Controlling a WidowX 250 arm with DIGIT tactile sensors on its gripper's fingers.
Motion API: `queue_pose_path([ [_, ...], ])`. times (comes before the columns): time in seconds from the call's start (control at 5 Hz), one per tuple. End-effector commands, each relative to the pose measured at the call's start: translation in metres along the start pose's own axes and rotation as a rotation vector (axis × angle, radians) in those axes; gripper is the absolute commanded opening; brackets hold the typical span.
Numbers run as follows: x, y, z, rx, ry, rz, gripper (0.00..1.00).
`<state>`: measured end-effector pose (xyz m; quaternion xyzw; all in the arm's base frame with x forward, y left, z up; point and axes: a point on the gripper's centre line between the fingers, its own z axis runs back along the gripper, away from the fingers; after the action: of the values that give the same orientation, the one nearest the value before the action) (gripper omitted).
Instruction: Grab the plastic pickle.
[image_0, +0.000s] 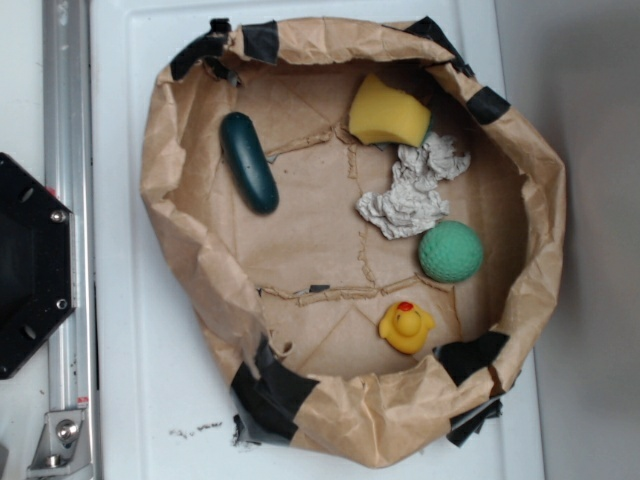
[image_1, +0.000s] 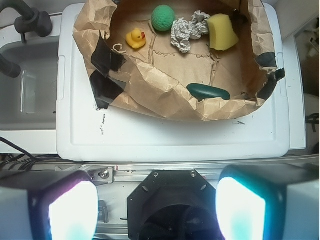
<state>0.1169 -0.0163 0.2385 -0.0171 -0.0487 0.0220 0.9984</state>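
A ring of crumpled brown paper (image_0: 200, 270), patched with black tape (image_0: 268, 395), forms a shallow nest on a white board (image_0: 130, 330). The pickle (image_0: 249, 161) lies on the paper floor at the nest's left side in the exterior view, close under the wall, its long axis running slightly aslant from top to bottom. It touches nothing else inside.

Well apart from it, toward the upper right, a yellow sponge (image_0: 388, 111) rests against the rim, with a wad of crumpled paper (image_0: 412, 190) just below it. A green ball (image_0: 451, 251) sits just beside the wad's lower edge, and a duck (image_0: 406, 326) stands near the bottom wall, below the ball.

In the wrist view the pickle (image_1: 208, 92) shows lying crosswise, partly hidden behind the near paper wall. The duck (image_1: 135, 38), ball (image_1: 164, 18), wad (image_1: 186, 31) and sponge (image_1: 222, 32) line up along the far side.

The gripper (image_1: 156, 205) hangs outside the nest, over the black base (image_0: 30, 265) and metal rail (image_0: 68, 200) beside the board. Its two fingers (image_1: 70, 210) stand wide apart at the frame's lower corners, glowing pale teal, with nothing between them. The pickle is well apart from the gripper.
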Motion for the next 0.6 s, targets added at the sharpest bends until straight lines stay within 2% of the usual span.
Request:
queue_pose_path([
  [0.0,0.000,0.000,0.000,0.000,0.000,0.000,1.00],
  [0.4,0.034,0.029,-0.032,0.031,0.029,0.053,1.00],
])
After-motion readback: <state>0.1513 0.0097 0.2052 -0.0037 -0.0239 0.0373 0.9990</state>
